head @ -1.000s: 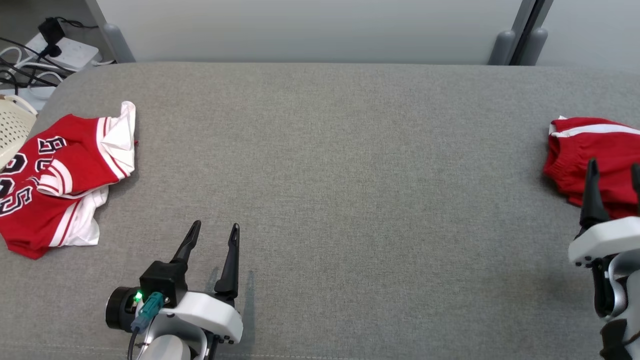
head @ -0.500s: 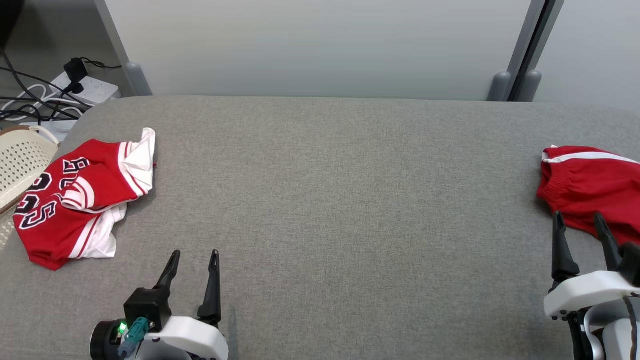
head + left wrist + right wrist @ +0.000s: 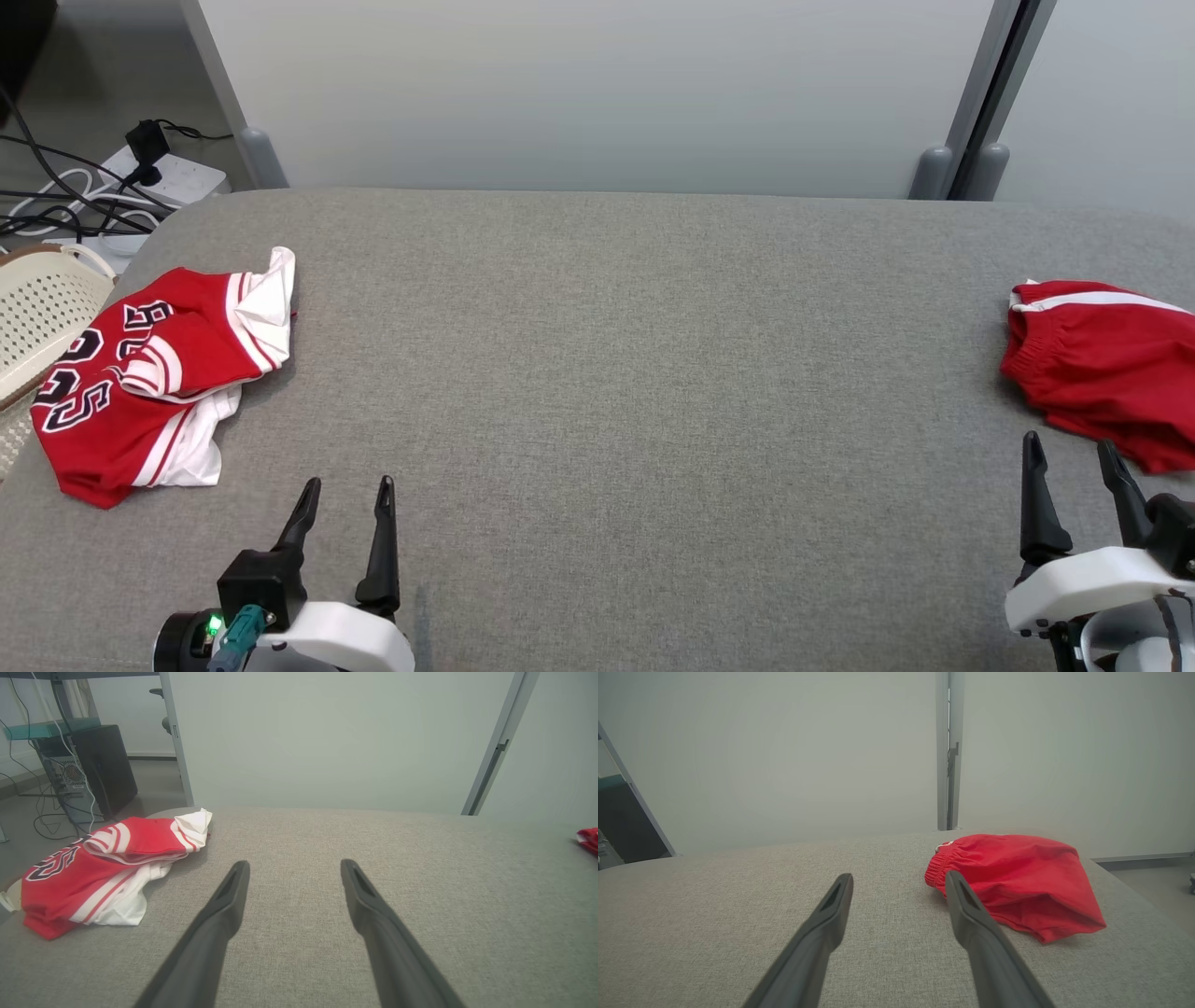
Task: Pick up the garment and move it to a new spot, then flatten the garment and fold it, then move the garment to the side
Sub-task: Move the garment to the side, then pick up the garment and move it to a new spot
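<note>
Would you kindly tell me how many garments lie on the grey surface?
2. A red-and-white jersey lies crumpled at the left end; red shorts lie at the right end, partly cut off.

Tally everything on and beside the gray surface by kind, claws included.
Garments: 2 (red-and-white jersey, red shorts)
Baskets: 1 (cream basket)
Power strips: 1 (white power strip)
Claws: 2 (left claw, right claw), both open and empty
Total: 6
</note>
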Tool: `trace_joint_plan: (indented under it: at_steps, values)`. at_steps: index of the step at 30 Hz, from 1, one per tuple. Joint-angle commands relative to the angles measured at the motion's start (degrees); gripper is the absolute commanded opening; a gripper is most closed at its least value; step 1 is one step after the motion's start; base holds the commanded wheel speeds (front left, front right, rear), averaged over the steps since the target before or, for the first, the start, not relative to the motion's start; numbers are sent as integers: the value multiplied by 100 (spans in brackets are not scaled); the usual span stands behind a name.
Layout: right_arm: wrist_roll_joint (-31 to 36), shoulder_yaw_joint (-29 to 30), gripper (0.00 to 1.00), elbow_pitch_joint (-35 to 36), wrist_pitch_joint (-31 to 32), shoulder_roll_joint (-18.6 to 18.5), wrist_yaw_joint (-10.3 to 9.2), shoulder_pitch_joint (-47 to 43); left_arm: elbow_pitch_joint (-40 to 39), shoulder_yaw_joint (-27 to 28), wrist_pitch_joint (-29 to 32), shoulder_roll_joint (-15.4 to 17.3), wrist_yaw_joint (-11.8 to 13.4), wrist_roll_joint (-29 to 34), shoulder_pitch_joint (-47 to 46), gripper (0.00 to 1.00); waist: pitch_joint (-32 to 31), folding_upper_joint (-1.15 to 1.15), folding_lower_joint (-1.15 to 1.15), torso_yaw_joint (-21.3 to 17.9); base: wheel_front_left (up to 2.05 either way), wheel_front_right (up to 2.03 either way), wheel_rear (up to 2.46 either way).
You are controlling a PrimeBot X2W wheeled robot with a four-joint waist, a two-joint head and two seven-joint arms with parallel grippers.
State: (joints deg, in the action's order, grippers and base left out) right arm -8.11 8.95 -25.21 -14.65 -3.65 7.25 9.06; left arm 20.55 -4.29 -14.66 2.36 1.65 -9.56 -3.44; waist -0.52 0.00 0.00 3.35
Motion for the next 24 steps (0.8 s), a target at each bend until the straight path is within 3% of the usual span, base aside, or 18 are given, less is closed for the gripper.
trace_joint_plan:
  at_steps: [1, 17, 24]
  values:
    - [14, -138, 100, 175, -35, -33, 24, 88, -179, 219, -34, 52, 55, 38, -122, 100, 4, 0, 0, -11, 0, 0, 0]
    - [27, -218, 100, 178, -35, 27, 24, 132, -198, 257, -34, 52, -42, 21, -128, 100, 60, 0, 0, -31, 0, 0, 0]
    - [-17, -464, 100, 219, -35, 29, 24, 121, -183, 249, -34, 52, -31, -42, -148, 100, 106, 0, 0, 270, 0, 0, 0]
